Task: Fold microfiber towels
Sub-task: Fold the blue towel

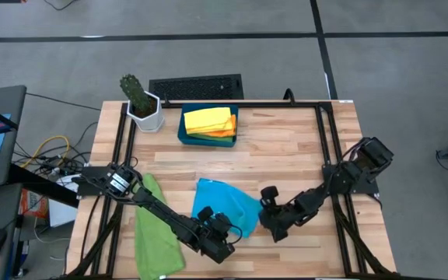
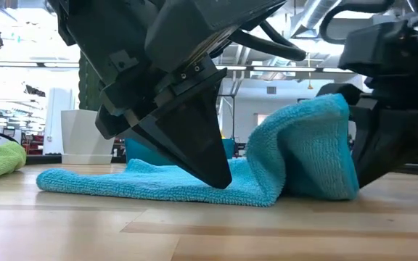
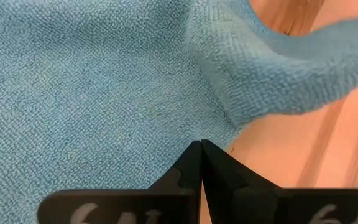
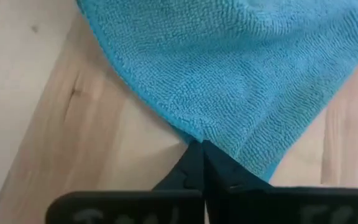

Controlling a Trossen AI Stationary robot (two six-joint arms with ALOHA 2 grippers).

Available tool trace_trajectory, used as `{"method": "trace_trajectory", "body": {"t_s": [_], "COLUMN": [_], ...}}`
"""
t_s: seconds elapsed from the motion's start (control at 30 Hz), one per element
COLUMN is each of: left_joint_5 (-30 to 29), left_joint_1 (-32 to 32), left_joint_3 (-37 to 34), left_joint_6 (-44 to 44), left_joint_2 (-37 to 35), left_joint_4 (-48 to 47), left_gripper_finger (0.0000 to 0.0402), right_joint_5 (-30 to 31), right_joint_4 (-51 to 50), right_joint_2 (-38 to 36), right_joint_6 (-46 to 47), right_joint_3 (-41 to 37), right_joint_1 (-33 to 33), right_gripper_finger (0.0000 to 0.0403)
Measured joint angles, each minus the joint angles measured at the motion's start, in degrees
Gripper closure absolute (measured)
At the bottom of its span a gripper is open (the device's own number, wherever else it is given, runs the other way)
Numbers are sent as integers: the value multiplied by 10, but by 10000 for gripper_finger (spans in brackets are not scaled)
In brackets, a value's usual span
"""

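A sky-blue microfiber towel (image 1: pixel 225 201) lies crumpled near the table's front edge, flat at its left and humped up at its right (image 2: pixel 318 138). My left gripper (image 1: pixel 232 235) is shut at the towel's near edge. My right gripper (image 1: pixel 264 224) is shut at its right edge. A green towel (image 1: pixel 157 233) lies loose on the wood to the left. Yellow and orange towels (image 1: pixel 208 121) sit folded in a dark teal tray (image 1: pixel 183 134) at the back. My left gripper pinches the blue towel's near edge (image 3: pixel 191 132) at the tips of its two fingers, slanting down from the table's left. The cloth there lies flat on the table (image 2: pixel 194 190). Whether it has one layer or several, I cannot tell. My right gripper pinches the towel's right edge (image 4: pixel 197 132), near a corner, between its shut fingertips, slanting down from the table's right. The cloth beside it stands up in a slack hump (image 2: pixel 318 138), with its lower part on the table.
A white pot with a cactus (image 1: pixel 141 106) stands at the back left, and a keyboard (image 1: pixel 197 87) lies beyond the table's far edge. Black frame rails (image 1: pixel 323 148) run along both sides. Bare wood (image 1: pixel 286 148) lies between the tray and the blue towel.
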Motion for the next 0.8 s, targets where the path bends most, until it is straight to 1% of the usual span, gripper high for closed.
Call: {"method": "trace_trajectory", "body": {"t_s": [0.17, 0.33, 0.53, 0.63, 0.7, 0.77, 0.8], "left_joint_5": [2, 4, 16, 22, 27, 31, 33], "left_joint_1": [0, 0, -2, -5, -8, -12, -14], "left_joint_3": [0, 0, 0, 0, 0, 0, 0], "left_joint_6": [0, 0, 0, 0, 0, 0, 0], "left_joint_2": [0, 0, 0, 0, 0, 0, 0], "left_joint_4": [0, 0, 0, 0, 0, 0, 0], "left_gripper_finger": [401, 401, 401, 401, 401, 401, 401], "right_joint_5": [-11, -19, -43, -88, -132, -175, -186], "right_joint_4": [-79, -120, -161, -165, -176, -177, -178], "right_joint_2": [0, 0, -1, -1, -1, -1, -1], "right_joint_6": [-11, -74, -121, -142, -144, -143, -142], "right_joint_3": [51, 108, 157, 160, 159, 153, 151], "right_joint_1": [-3, -8, -45, -71, -86, -97, -99], "right_gripper_finger": [382, 396, 384, 387, 387, 378, 370]}}
